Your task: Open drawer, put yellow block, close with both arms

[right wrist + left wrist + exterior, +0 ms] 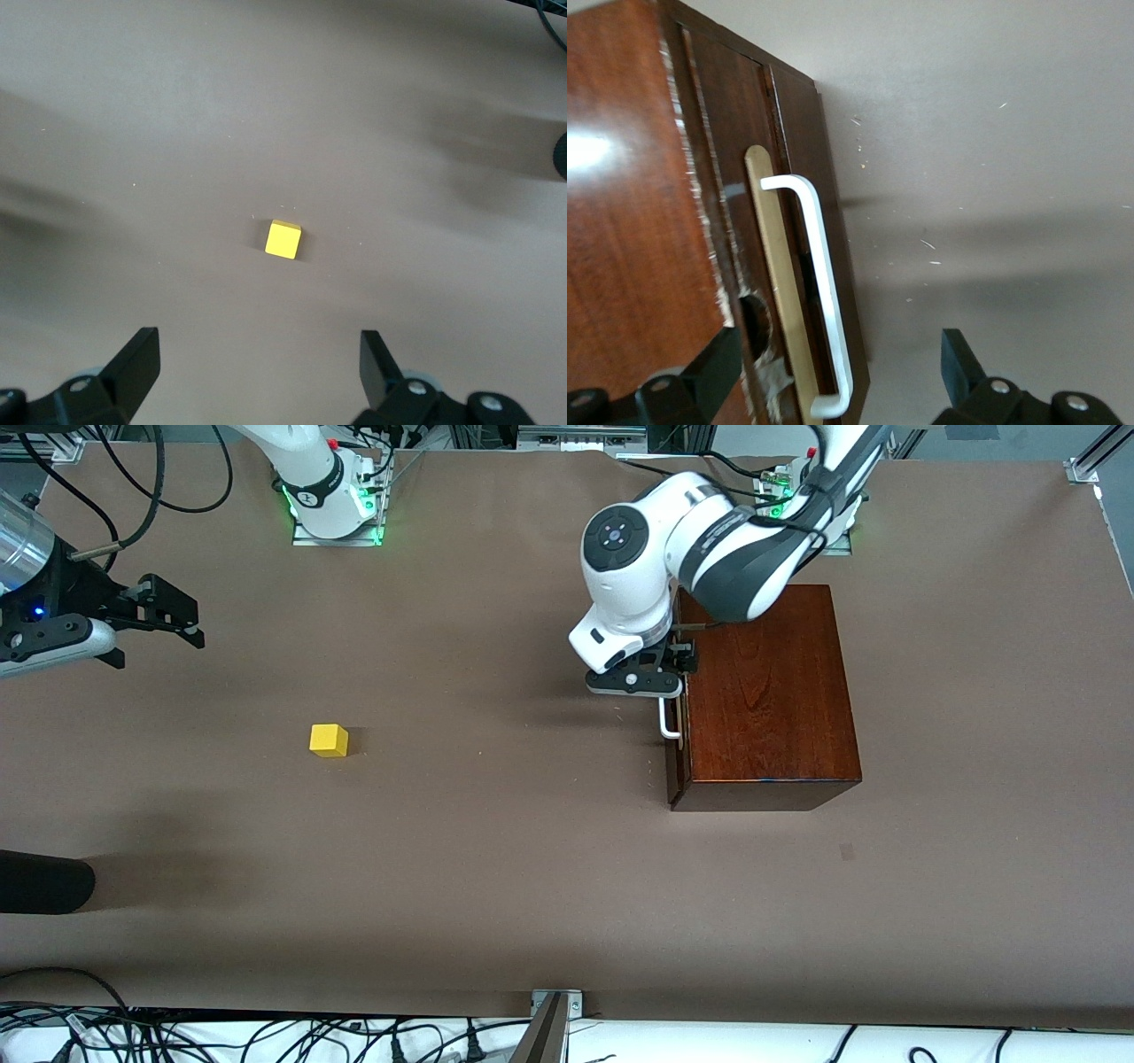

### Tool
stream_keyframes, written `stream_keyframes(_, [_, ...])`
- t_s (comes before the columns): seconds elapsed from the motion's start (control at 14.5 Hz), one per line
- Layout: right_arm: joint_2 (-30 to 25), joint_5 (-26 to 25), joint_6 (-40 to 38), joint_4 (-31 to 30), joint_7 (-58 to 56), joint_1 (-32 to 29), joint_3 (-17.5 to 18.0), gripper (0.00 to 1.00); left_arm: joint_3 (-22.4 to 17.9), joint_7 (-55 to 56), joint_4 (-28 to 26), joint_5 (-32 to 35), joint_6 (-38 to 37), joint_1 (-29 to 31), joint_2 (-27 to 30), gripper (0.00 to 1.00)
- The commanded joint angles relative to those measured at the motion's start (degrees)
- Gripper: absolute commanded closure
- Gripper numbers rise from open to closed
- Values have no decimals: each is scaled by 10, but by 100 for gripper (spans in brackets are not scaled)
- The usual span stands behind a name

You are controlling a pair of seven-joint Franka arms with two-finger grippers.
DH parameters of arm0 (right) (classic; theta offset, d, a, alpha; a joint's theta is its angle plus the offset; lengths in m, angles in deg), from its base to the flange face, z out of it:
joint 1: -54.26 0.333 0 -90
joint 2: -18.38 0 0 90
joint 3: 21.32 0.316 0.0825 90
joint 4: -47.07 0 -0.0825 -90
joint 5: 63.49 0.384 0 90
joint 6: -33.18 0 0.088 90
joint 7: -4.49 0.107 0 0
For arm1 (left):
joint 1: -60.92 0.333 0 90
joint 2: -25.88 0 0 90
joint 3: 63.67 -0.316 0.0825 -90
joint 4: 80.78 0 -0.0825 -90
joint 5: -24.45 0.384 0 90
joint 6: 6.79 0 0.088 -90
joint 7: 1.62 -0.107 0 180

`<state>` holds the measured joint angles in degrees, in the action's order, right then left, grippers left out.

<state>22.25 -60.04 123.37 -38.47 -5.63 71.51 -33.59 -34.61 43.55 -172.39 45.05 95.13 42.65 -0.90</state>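
Observation:
The dark mahogany box [771,691] stands toward the left arm's end of the table. Its drawer front [677,766] sits flush, with a white bar handle [669,724] that also shows in the left wrist view [824,292]. My left gripper [673,684] is open at the handle; in the left wrist view [837,359] one finger is over the box's top and the other is out past the handle. The yellow block [329,740] lies on the table toward the right arm's end. My right gripper [168,615] is open and empty in the air, with the block [283,240] ahead of it [257,354].
A black rounded object [44,881] juts in at the table's edge at the right arm's end, nearer the front camera than the block. The brown table cover [496,850] lies between block and box. Cables hang along the front edge.

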Motion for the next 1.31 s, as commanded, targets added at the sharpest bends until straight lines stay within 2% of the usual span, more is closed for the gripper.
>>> stream_keyframes(0.0, [0, 5, -12, 9, 2, -4, 1, 0, 1, 53, -1, 55, 7, -24, -34, 0])
stream_keyframes(0.14, [3, 0, -11, 9, 2, -5, 0, 0, 0, 72, -2, 107, 7, -34, -55, 0])
stream_keyframes(0.76, [9, -5, -5, 9, 2, -10, -10, 0, -2, 112, -18, 111, 9, -34, -79, 0])
stream_keyframes(0.97, [9, -5, -3, 9, 1, -12, -11, 0, -1, 134, -17, 111, 31, -40, -87, 0])
stream_keyframes(1.24, [10, -6, -12, 8, -5, -12, -13, 0, -3, 140, -8, 109, 101, -48, -98, 0])
